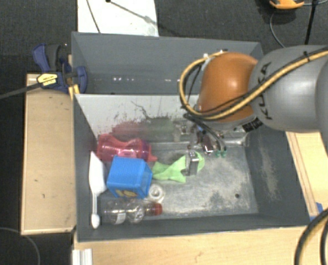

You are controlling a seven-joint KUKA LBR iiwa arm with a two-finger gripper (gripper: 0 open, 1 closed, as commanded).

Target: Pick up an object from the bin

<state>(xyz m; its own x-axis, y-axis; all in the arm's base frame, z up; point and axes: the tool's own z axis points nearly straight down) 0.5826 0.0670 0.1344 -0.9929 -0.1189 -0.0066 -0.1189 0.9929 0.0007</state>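
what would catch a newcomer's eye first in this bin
The bright blue box at the left of the bin stands out first, heaped with a pink plastic thing behind it and a clear bottle in front. On the right looms the arm's big orange cover, with the end effector below it at the right end of a crumpled green thing mid-bin.
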